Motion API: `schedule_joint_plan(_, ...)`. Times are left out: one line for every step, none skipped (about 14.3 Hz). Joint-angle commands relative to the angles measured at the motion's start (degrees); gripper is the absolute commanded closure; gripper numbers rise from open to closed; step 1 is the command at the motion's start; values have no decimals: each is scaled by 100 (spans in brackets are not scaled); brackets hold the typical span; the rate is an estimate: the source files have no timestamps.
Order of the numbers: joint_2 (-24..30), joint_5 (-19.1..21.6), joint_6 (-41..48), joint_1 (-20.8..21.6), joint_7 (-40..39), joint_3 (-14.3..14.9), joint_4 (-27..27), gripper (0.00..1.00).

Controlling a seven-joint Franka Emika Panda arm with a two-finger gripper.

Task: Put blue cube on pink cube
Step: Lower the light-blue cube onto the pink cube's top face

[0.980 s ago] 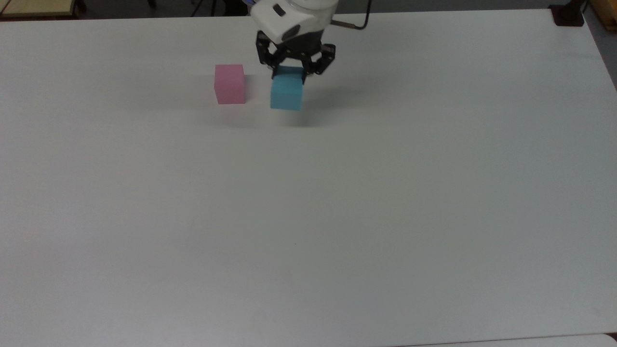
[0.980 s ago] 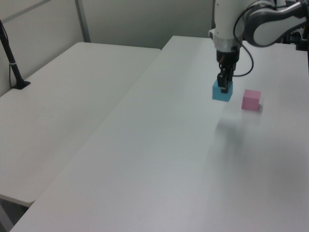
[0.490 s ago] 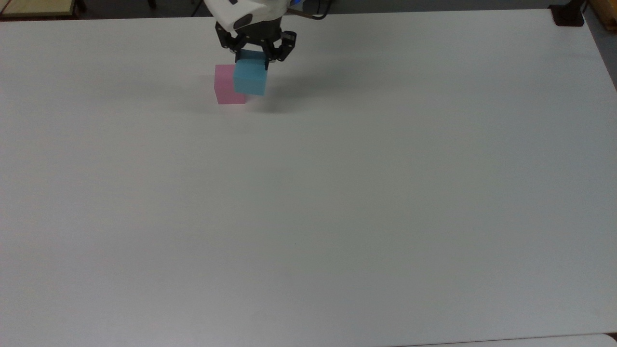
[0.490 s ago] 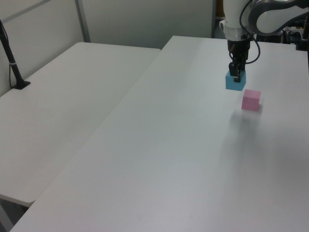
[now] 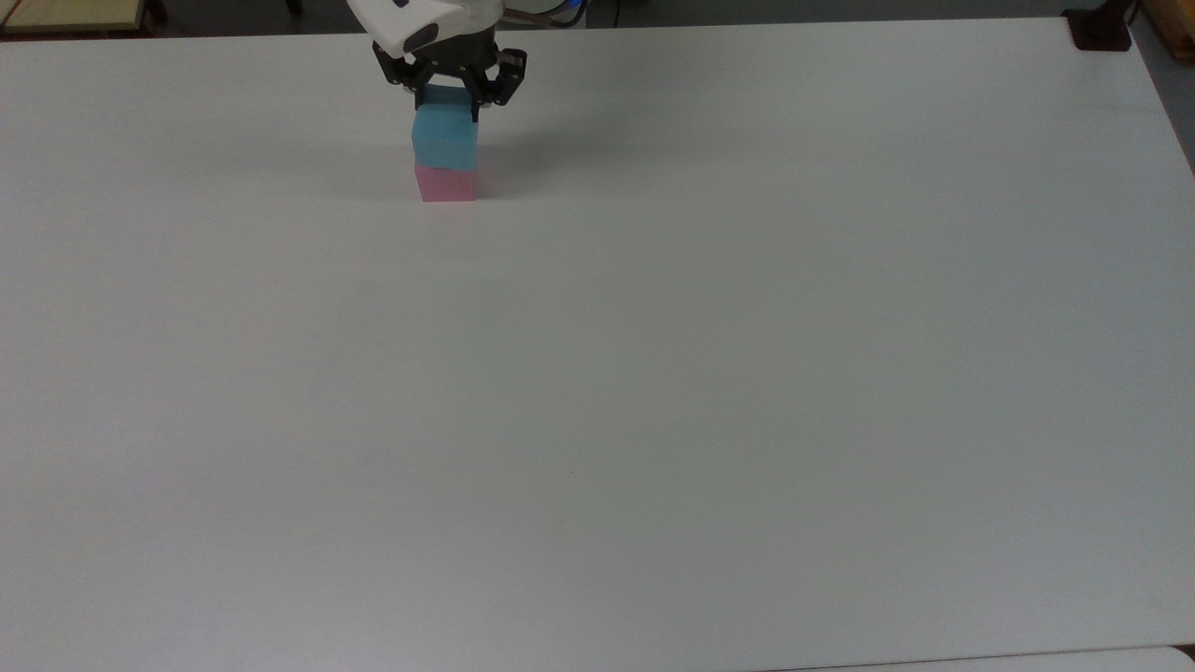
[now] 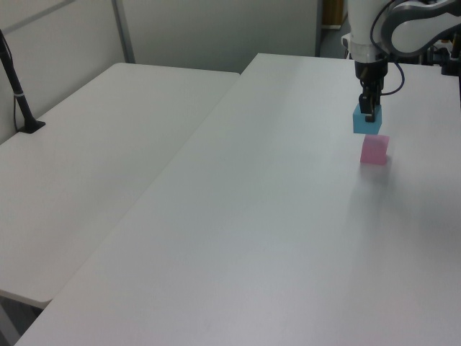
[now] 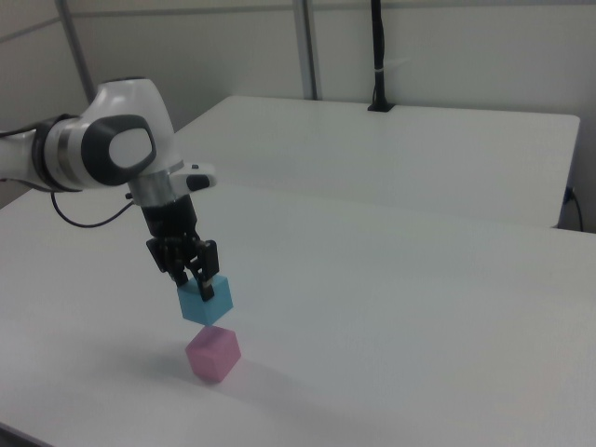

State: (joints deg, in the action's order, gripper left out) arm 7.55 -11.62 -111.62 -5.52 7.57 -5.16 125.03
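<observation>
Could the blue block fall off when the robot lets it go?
Maybe. In the right view the blue cube, clamped in the gripper, hangs just above the pink cube with a small gap, so a release from there could make it bounce or land crooked. It also looks turned a little against the pink cube, so the faces may not line up. And pushing down too far could shove the pink cube across the table.

white table (image 5: 653,373), second white table (image 6: 86,151) beside it, black post (image 6: 18,90)
</observation>
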Motion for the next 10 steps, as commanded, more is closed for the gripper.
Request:
schedule_joint_plan(353,-103,-386,-107,-203,15,565,45)
schedule_joint_plan(361,-112,-404,-125,-264,15,618,45)
schedule_joint_plan(370,-112,-404,-125,-326,15,671,45)
schedule_joint_plan(379,-112,-404,-117,-353,15,706,45)
schedule_joint_plan(379,-112,-421,-116,-353,15,715,45)
schedule_joint_plan(388,-112,-439,-116,-353,15,715,45)
schedule_joint_plan(388,-112,-457,-116,-353,15,733,45)
schedule_joint_plan(388,-112,-465,-116,-353,15,768,45)
schedule_joint_plan(388,-112,-466,-125,-353,15,768,45)
schedule_joint_plan(388,-112,-466,-125,-353,15,777,45)
